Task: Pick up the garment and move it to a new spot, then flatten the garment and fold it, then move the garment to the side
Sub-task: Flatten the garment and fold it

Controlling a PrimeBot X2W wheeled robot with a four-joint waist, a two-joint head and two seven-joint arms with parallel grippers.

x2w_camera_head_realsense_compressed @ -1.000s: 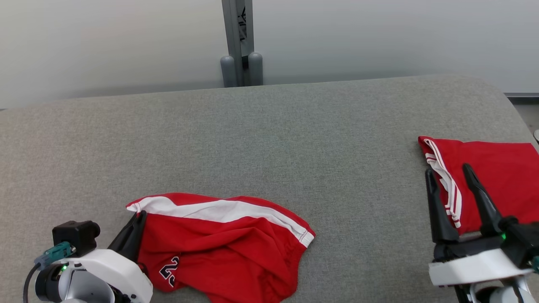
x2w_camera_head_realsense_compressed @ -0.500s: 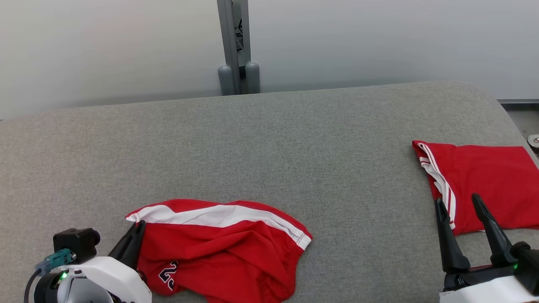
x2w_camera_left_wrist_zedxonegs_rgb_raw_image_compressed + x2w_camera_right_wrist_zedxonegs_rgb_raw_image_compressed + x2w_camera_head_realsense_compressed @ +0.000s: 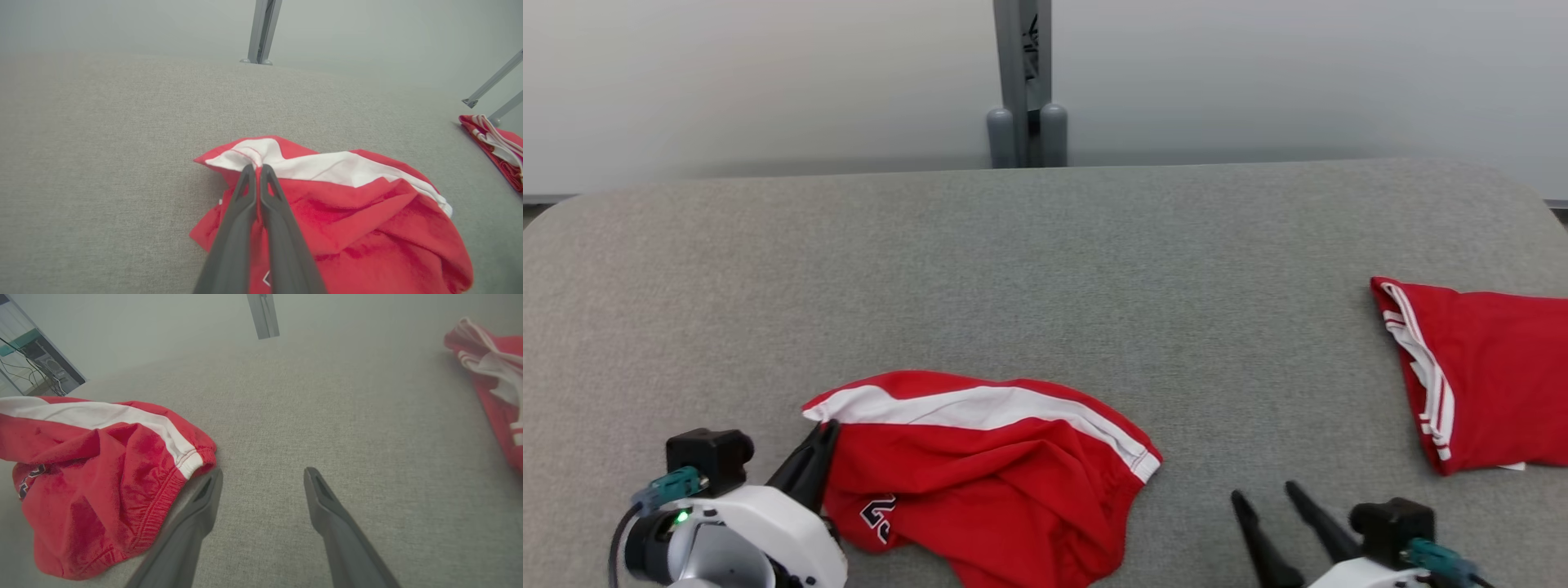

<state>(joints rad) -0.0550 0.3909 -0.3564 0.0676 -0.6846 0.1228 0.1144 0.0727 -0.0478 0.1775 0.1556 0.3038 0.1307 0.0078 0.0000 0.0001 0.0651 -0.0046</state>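
Grey fabric desk (image 3: 1045, 269) carries crumpled red shorts (image 3: 980, 482), likely soft, light and limp. On their white-striped corner the left fingers (image 3: 245, 192) pinch tight; the right fingers (image 3: 204, 506) gape empty, best taking the far hem.

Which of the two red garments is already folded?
The folded garment at the right edge, lying flat; the crumpled garment with the number is pinched by the left gripper.

The red garment (image 3: 1013, 482), white-striped, lies crumpled on the grey surface (image 3: 1045, 269).
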